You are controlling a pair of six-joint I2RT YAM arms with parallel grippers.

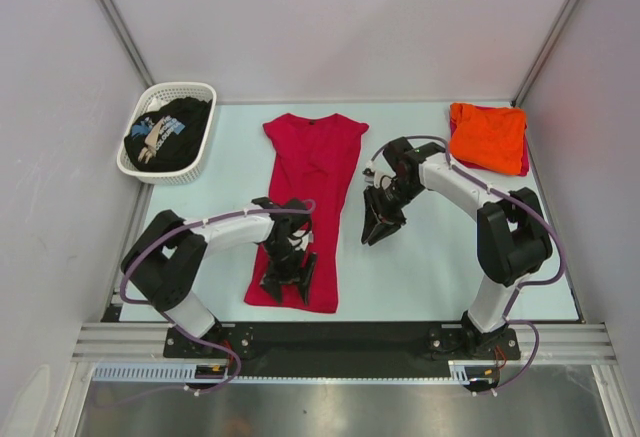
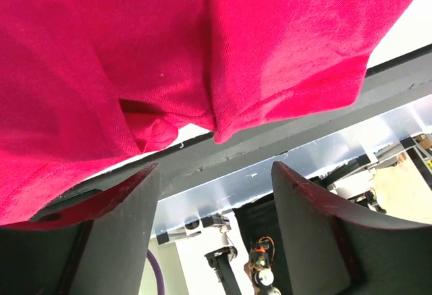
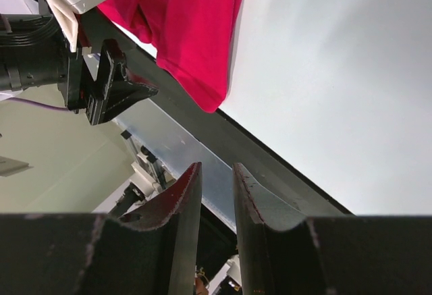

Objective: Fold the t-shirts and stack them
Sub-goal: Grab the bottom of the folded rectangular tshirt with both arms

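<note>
The crimson-red t-shirt (image 1: 305, 197) lies lengthwise in the middle of the table, its sides folded in to a narrow strip. My left gripper (image 1: 288, 282) hovers over its near hem, open, with nothing between the fingers. In the left wrist view the red cloth (image 2: 202, 52) fills the top, and the left gripper (image 2: 214, 173) stands wide below the hem. My right gripper (image 1: 378, 229) hangs over bare table just right of the shirt. Its jaws (image 3: 217, 170) stand a narrow gap apart and hold nothing. The orange t-shirt (image 1: 487, 137) lies folded at the back right. The black t-shirt (image 1: 168, 132) sits in the basket.
The white lattice basket (image 1: 205, 92) stands at the back left corner. A sliver of red cloth (image 1: 524, 160) shows under the orange shirt's right edge. The pale table (image 1: 430, 267) ends at a black front rail (image 1: 340, 332). Grey walls close in both sides.
</note>
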